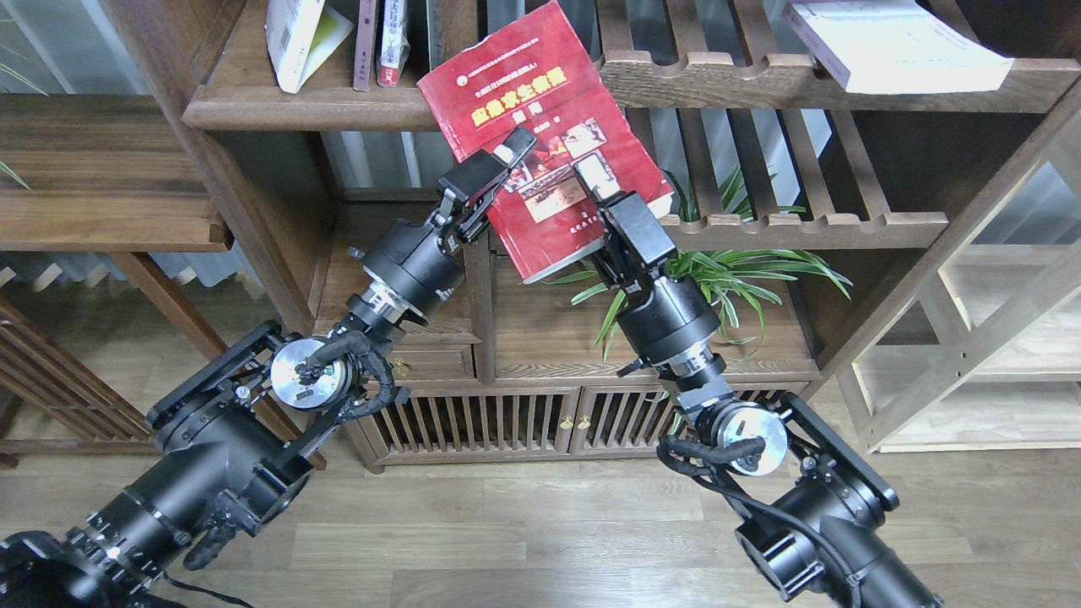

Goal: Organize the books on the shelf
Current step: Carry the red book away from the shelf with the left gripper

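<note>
Head view | left pincer [507, 160] clamped on red book [540, 101] | I'd tip it upright, then slide onto shelf [312, 114] beside the yellow-green book [296, 38]

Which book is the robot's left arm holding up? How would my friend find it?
Look at the big dark-brown bookcase, just below its solid plank shelf. The left end effector holds a tilted book. It is the only red one, with small photos on its cover.
</note>
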`<state>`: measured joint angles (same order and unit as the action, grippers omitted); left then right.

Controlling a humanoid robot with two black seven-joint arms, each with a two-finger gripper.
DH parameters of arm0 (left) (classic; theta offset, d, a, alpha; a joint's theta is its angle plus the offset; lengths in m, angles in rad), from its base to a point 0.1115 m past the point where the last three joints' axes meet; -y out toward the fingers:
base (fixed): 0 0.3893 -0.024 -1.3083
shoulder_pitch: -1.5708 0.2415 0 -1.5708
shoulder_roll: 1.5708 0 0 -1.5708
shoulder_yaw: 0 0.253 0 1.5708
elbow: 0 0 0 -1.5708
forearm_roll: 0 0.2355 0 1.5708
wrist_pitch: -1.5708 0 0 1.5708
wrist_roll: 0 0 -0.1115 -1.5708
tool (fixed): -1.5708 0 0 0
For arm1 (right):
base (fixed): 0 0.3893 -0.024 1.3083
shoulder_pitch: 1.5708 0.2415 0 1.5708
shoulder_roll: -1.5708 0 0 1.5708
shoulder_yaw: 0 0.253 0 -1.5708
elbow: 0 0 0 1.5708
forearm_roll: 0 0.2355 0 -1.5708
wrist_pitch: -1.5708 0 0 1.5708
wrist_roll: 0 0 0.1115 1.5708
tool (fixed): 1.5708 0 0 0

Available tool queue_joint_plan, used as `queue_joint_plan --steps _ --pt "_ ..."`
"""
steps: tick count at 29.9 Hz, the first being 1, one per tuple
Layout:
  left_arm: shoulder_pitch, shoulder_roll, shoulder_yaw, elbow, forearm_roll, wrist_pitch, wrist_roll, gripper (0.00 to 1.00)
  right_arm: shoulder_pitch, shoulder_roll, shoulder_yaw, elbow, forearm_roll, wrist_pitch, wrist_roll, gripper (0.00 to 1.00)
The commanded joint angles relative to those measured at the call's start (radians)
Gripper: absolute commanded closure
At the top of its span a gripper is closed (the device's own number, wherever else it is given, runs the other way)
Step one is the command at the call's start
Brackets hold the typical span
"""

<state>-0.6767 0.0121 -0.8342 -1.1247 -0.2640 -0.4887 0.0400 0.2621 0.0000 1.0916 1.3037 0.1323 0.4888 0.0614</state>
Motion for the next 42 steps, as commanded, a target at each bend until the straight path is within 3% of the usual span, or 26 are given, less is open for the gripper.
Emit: queue_joint_plan --steps 1,12,22,28,34,38,42 --pt "0.003 0.06 0.009 -0.05 0.046 0.0 0.001 1.0 0.0 0.0 0.033 -0.001 0.0 0.0 0.0 0.29" --pt "0.003 0.307 -0.075 -0.22 0.193 0.0 0.0 1.0 0.023 0.0 0.077 -0.012 0.001 0.0 0.001 0.25" --pt "0.041 0.471 -0.236 -0.426 0.281 0.0 0.0 1.0 0.057 0.0 0.074 -0.032 0.001 0.0 0.001 0.22" --pt "0.117 0.491 -0.423 -0.474 0.385 0.0 0.001 1.0 0.077 0.0 0.071 -0.032 -0.002 0.0 0.0 0.22" --pt "0.206 0.49 -0.669 -0.492 0.473 0.0 0.001 1.0 0.118 0.0 0.071 -0.032 -0.005 -0.068 0.0 0.22" --pt "0.25 0.491 -0.822 -0.488 0.486 0.0 0.046 1.0 0.126 0.0 0.071 -0.032 -0.011 -0.096 0.0 0.22" --pt "0.319 0.486 -0.946 -0.489 0.497 0.0 0.127 1.0 0.132 0.0 0.07 -0.032 -0.011 -0.119 0.0 0.22"
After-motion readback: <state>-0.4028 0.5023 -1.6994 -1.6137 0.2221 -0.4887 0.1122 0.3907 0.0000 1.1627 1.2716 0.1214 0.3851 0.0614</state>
